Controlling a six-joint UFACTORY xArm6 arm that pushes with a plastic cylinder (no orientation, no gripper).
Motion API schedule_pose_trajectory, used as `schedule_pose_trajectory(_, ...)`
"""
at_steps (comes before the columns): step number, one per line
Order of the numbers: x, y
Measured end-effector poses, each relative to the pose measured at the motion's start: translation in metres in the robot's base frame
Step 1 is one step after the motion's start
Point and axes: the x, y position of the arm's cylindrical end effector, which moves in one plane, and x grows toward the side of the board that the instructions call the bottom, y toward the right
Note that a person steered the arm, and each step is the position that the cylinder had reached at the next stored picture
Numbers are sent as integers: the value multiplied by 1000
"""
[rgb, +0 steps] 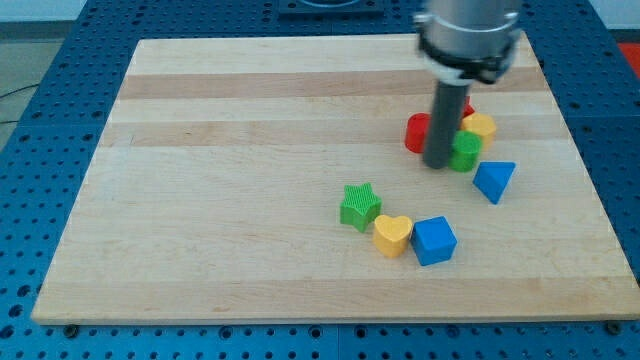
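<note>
A pale wooden board with faint lengthwise stripes lies on a blue perforated table, and the arm's straight dark rod comes down from a grey cylindrical mount at the view's top right. There is no claw on this arm, so nothing can be open, clenched or grasping; my tip rests on the board in the middle of a tight cluster of blocks. A red block, its shape partly hidden by the rod, sits just to the view's left of the tip, and a green block sits just to its right, seemingly touching the rod. A yellow block lies behind the green one, toward the view's top. A blue triangular block lies near, lower right of the cluster. Well apart, toward the view's bottom, a green star block, a yellow heart block and a blue cube form a curved row, each touching the next
</note>
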Motion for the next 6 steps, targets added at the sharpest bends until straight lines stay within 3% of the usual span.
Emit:
schedule_pose_trajectory(1, 0, 6)
schedule_pose_trajectory(2, 22, -56)
schedule_pose_trajectory(4, 55, 69)
schedule_pose_trajectory(6, 74, 106)
